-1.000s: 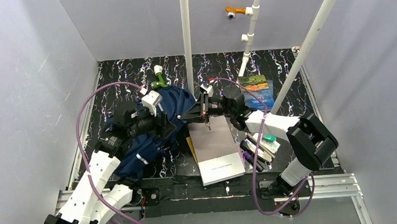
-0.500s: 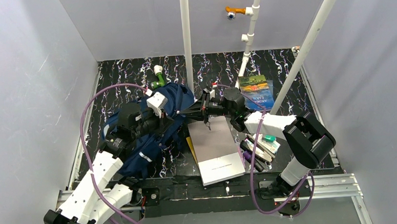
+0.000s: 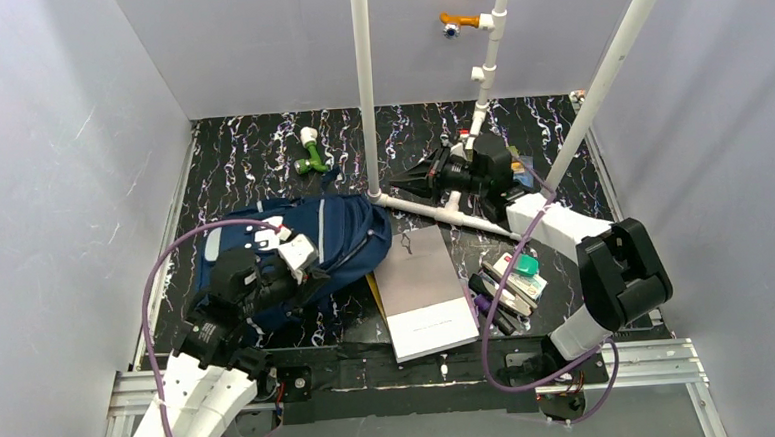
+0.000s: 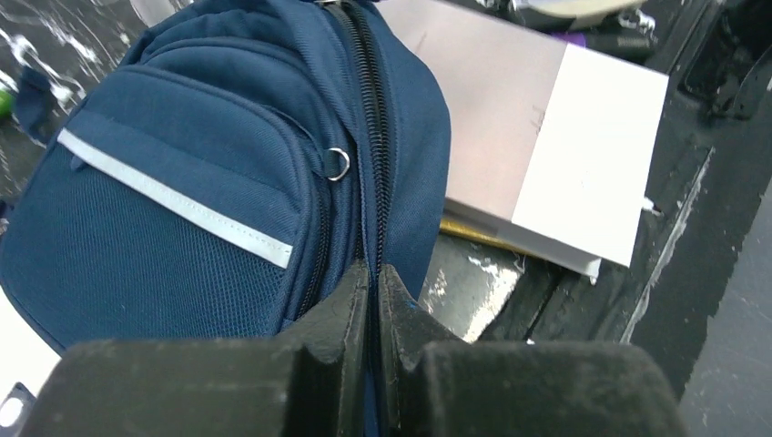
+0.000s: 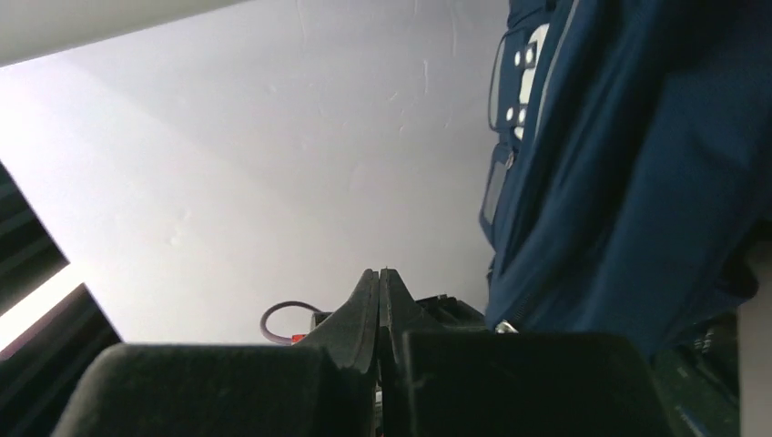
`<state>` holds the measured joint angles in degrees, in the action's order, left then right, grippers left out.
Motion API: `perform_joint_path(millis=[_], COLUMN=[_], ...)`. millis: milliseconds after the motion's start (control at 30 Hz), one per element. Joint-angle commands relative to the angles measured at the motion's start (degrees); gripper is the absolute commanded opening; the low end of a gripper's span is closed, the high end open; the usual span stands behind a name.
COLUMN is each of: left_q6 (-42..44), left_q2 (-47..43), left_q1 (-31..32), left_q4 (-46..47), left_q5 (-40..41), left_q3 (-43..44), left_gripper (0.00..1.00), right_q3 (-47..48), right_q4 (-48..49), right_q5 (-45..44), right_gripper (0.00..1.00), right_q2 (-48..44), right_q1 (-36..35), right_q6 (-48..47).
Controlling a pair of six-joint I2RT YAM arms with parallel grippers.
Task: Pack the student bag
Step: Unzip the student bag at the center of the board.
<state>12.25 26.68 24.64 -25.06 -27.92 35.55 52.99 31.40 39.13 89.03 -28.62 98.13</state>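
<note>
The student bag (image 3: 339, 231) was laid flat on the left half of the table (image 3: 240, 156), its right edge against a grey notebook (image 3: 422, 289). The left gripper (image 4: 373, 273) was closed narrowly on the bag's zipper seam at the near end. The right gripper (image 5: 379, 276) was held with jaws pressed together and empty, apart from the bag, beyond its far right corner.
</note>
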Motion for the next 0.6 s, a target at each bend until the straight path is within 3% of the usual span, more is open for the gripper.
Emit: perform_joint_path(millis=[0, 100, 133, 167, 233, 267, 333, 400, 467, 533, 567], left_q6=[1.9, 2.3, 2.3, 2.2, 1.9, 1.6, 1.4, 1.4, 1.6, 1.7, 1.7], left_q2=[0.0, -2.1, -2.9, -3.4, -3.7, -3.6, -3.4, -3.0, -2.4, -2.1, -1.9], left_q1=[-0.6, -0.6, -0.5, -0.5, -0.6, -0.6, -0.6, -0.6, -0.6, -0.6, -0.6], left_q4=[-2.0, -2.1, -2.1, -1.9, -1.9, -2.0, -2.4, -2.4, -2.6, -2.8, -2.8], left_q5=[-0.5, 2.3, 2.0, 1.5, 0.6, 0.5, 0.4, 0.7, 0.6, 0.3, 0.3], left_q3=[-0.2, -1.3, -1.6, -1.8, -1.8, -1.8, -1.4, -1.2, -0.9, -0.6, -0.5], left_gripper=[0.0, 0.0, 0.0, 0.0, 0.0, 0.0, 0.0, 0.0, 0.0, 0.0, 0.0], right_q3=[2.6, -0.7, -0.3, 2.1, 12.5, 18.2, 26.0, 25.4, 21.1, 16.7, 15.3], right_q4=[-11.8, -1.7, -1.1, -8.7, -39.7, -52.5, -65.7, -67.6, -63.2, -57.8, -56.2], right_q5=[3.6, 7.6, 9.1, 10.7, 6.4, -1.5, -19.0, -33.6, -46.0, -50.6, -48.3], right_gripper=[0.01, 0.01, 0.01, 0.07, 0.23, 0.3, 0.38, 0.43, 0.48, 0.48, 0.49], right_q2=[-2.1, -2.0, -2.1, -2.4, -2.6, -2.4, -2.3, -3.4, -5.8, -8.4, -9.6], right_q1=[1.4, 1.2, 0.8, 0.5, -1.4, -4.1, -13.0, -21.6, -28.3, -30.5, -30.8], right_q6=[-17.5, -17.6, -21.8, -30.6, -59.5, -72.6, -91.2, -100.9, -106.7, -111.6, -114.5])
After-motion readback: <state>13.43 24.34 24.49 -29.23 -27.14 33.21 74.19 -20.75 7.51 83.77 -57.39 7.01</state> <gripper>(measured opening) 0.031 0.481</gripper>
